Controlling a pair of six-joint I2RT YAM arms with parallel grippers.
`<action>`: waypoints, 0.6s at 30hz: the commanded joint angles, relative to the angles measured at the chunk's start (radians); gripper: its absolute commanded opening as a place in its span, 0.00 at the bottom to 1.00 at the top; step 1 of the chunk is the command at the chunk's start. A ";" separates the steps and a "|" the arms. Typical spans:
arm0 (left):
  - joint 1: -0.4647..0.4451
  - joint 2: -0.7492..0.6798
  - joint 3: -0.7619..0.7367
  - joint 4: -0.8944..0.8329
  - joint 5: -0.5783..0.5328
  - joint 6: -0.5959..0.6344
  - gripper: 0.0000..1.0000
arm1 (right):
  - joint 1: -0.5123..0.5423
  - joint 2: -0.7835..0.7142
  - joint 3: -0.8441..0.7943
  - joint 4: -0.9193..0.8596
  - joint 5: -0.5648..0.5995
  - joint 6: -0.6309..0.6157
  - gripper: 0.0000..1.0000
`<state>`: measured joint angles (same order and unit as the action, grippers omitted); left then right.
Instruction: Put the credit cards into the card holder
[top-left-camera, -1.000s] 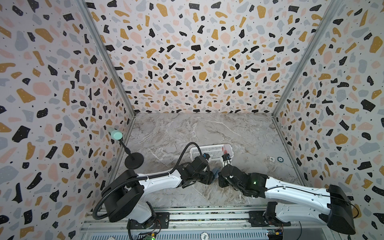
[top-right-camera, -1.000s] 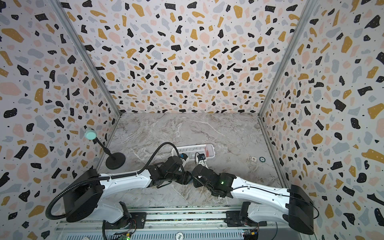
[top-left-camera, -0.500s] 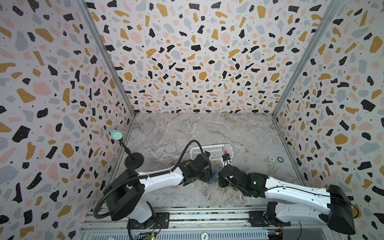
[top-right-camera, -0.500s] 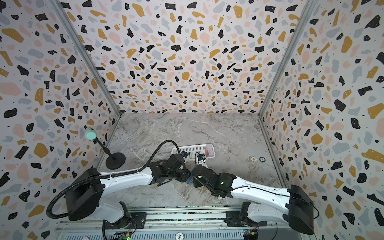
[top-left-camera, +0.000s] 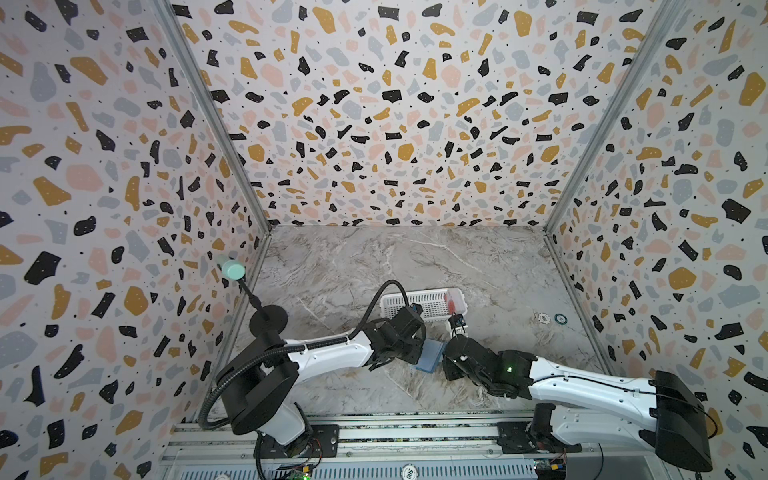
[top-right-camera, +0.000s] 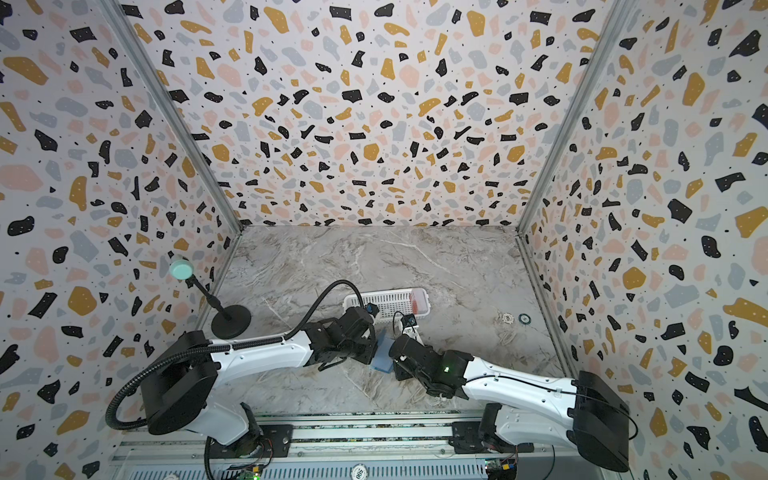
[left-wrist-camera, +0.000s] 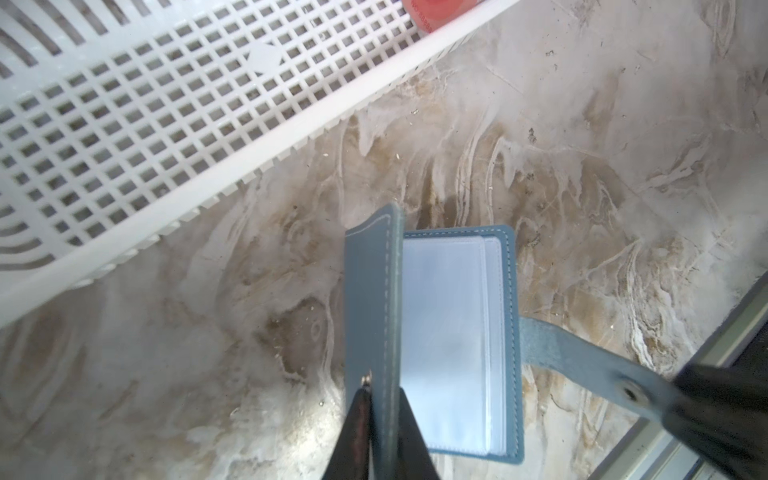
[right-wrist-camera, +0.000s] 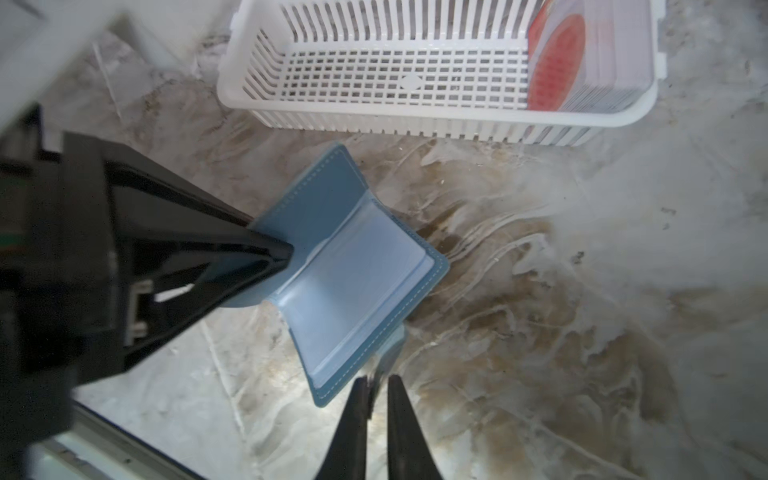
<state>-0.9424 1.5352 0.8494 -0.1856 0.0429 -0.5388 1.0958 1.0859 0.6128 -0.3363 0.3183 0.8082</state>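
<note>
Left pincer (left-wrist-camera: 383, 390) clamps cover (left-wrist-camera: 370, 299) of slate-blue booklet card holder (left-wrist-camera: 453, 332). Right pincer (right-wrist-camera: 378, 380), barely parted at tab (left-wrist-camera: 582, 365), grip unclear, nearer red-circled credit cards (right-wrist-camera: 557, 62)

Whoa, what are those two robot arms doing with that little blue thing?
They are holding a blue card holder open. The left pincer pinches its cover and lifts it, so the clear pockets show. The right pincer is at the snap tab with its jaws slightly apart; whether it grips is unclear. The red cards stand in the white basket, none in the card holder yet.
</note>
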 joint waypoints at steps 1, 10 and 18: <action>0.004 -0.048 -0.046 0.081 0.053 -0.138 0.12 | -0.035 -0.064 -0.018 0.015 -0.034 0.000 0.28; 0.001 -0.241 -0.324 0.374 -0.008 -0.475 0.06 | -0.098 -0.125 -0.021 0.099 -0.147 -0.099 0.29; -0.092 -0.354 -0.477 0.567 -0.131 -0.729 0.05 | -0.082 -0.002 0.075 0.068 -0.206 -0.067 0.22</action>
<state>-0.9989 1.2171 0.3962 0.2436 -0.0151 -1.1271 1.0035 1.0645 0.6323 -0.2546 0.1394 0.7334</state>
